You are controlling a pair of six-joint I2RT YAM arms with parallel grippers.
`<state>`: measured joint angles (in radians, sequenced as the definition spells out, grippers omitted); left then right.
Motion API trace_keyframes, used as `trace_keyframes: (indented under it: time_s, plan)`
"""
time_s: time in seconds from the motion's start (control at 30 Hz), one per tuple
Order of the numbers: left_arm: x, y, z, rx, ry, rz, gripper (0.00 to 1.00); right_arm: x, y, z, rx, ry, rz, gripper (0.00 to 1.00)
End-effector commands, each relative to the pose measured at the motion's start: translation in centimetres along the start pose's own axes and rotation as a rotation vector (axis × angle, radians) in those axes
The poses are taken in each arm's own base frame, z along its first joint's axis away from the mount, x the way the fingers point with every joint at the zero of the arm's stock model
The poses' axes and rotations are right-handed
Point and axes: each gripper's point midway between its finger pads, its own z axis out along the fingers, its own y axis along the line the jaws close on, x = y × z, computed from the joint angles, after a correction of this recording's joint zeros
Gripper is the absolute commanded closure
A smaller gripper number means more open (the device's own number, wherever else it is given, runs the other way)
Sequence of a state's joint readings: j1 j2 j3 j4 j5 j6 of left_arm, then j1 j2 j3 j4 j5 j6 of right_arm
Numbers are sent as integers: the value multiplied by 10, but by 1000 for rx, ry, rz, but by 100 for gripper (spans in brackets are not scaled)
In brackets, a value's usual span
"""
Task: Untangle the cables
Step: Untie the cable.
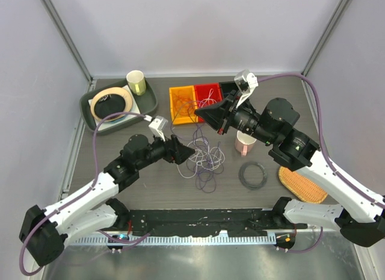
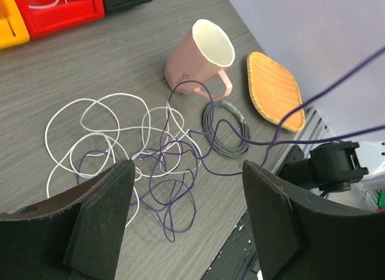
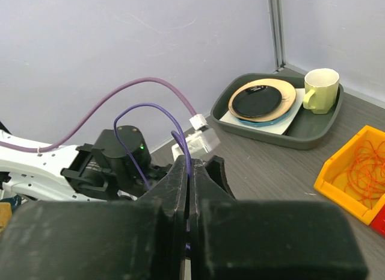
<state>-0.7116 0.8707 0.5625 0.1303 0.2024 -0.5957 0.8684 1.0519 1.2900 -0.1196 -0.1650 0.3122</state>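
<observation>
The left wrist view cuts off the left gripper (image 2: 186,171) at the bottom edge, so only the inner faces of its fingers show. They stand wide apart with nothing between them, above the cables (image 2: 120,147), a white and purple tangle lying on the table (image 2: 90,63). Where the loops cross, it is hard to tell which strand runs on top. One purple cable (image 2: 313,99) rises from the tangle and leaves the frame at the upper right. Beyond, the right gripper (image 3: 191,165) is closed tight on a purple strand, and its own body hides the strand below the grip. Farther off, orange wires lie in a yellow bin (image 3: 355,171) that is partly out of frame.
</observation>
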Motion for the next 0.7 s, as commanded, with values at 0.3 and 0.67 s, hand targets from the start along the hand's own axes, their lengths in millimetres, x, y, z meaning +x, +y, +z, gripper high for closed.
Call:
trace_keyframes:
  time_s: [0.3, 0.67]
  plan:
    - [-23, -26, 28, 93, -64, 1, 29, -17, 15, -4, -64, -65, 0, 99]
    - [-49, -38, 48, 94, -95, 30, 37, -17, 18, -6, -82, -64, 4, 99]
